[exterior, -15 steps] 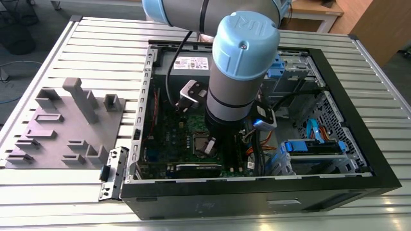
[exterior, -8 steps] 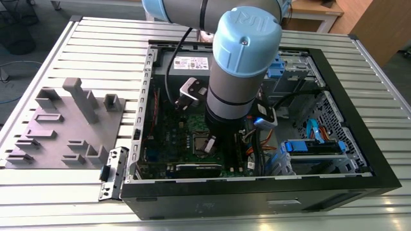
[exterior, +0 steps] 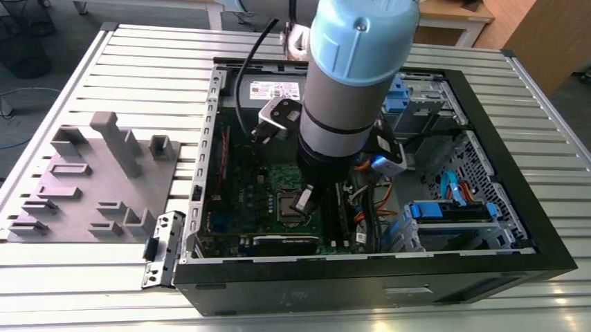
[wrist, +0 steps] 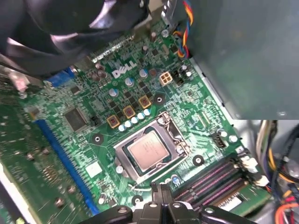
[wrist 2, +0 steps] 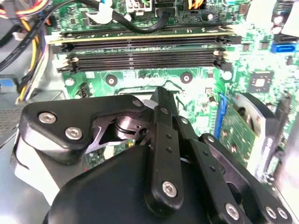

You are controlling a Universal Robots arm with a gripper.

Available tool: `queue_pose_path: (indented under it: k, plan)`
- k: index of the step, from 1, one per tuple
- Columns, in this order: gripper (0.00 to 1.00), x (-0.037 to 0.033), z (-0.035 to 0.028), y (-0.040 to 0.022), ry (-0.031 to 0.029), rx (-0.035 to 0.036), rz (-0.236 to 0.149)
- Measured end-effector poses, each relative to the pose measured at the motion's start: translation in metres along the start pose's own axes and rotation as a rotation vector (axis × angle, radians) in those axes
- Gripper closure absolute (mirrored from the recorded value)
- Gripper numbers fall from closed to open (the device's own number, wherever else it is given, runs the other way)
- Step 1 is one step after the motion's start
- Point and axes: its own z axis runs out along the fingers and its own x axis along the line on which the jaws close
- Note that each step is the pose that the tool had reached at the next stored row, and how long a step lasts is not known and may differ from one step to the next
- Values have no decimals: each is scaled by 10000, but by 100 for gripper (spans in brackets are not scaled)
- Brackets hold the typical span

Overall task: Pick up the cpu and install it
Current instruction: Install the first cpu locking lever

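So here's where I'm at: my fingers (wrist: 161, 191) are pressed together with nothing between them, hovering just above the motherboard (wrist: 93, 140) right beside the socket frame (wrist: 124, 156). The cpu (wrist: 148, 151) is lying flat inside that frame, silvery top facing up. I can't tell whether the frame is latched down on it.

Stuff that's hard to see:
- In the exterior view my own arm and fingers (exterior: 303, 202) sit over part of the socket, so the chip is partly hidden from there.
- In the second wrist view the black linkage of my fingers (wrist 2: 163, 100) covers the socket area; past it there are the memory slots (wrist 2: 140, 53), one row partly behind a black cable (wrist 2: 135, 25).
- In the first wrist view something dark and blurry (wrist: 70, 28) blocks one corner of the board, and a grey case wall (wrist: 243, 56) cuts off another.
- The bundle of coloured wires (wrist: 275, 158) runs out of frame.

Writing: there's white lettering (wrist: 124, 70) printed on the board and faint marks on the cpu's lid, too small to make out. A white label (exterior: 274, 90) sits inside the pc case (exterior: 517, 256), its text unreadable.

The case lies open on the slatted desk (exterior: 138, 62), next to a grey fixture tray (exterior: 83, 187).
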Motion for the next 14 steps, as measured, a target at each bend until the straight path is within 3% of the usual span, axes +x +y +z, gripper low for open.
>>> queue_pose_path:
  k: [4,7,14]
  plan:
    - [89,-8,-79,5,7,5,5]
    - [89,-9,-83,16,9,23,6]
    - [89,104,-82,198,-183,326,-16]
